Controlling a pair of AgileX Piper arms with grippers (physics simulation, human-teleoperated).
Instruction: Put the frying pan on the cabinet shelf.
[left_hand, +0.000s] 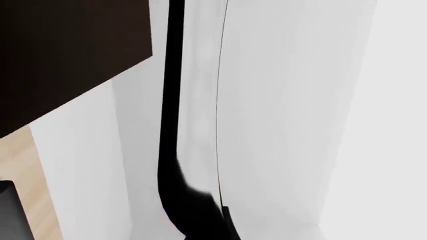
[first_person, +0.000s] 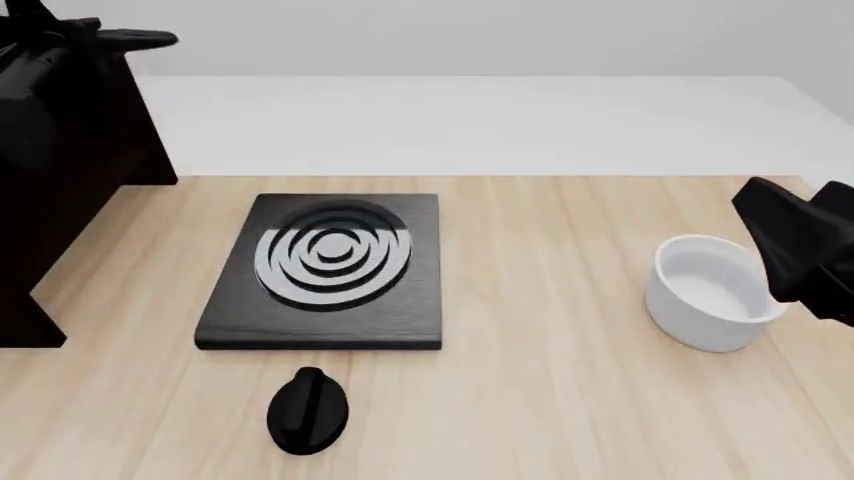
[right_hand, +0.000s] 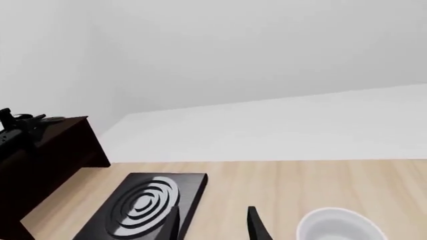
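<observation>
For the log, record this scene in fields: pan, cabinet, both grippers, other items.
frying pan: probably the flat dark shape at the cabinet top, unclear
cabinet: far left in front view
left gripper: above cabinet, state unclear
right gripper: open, empty, beside white pot
stove plate: centre, knob on its near side

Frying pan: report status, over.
Left gripper at cabinet top, jaws hidden. Right gripper open, empty, beside white pot. Frying pan at cabinet top edge; held or resting, cannot tell.
</observation>
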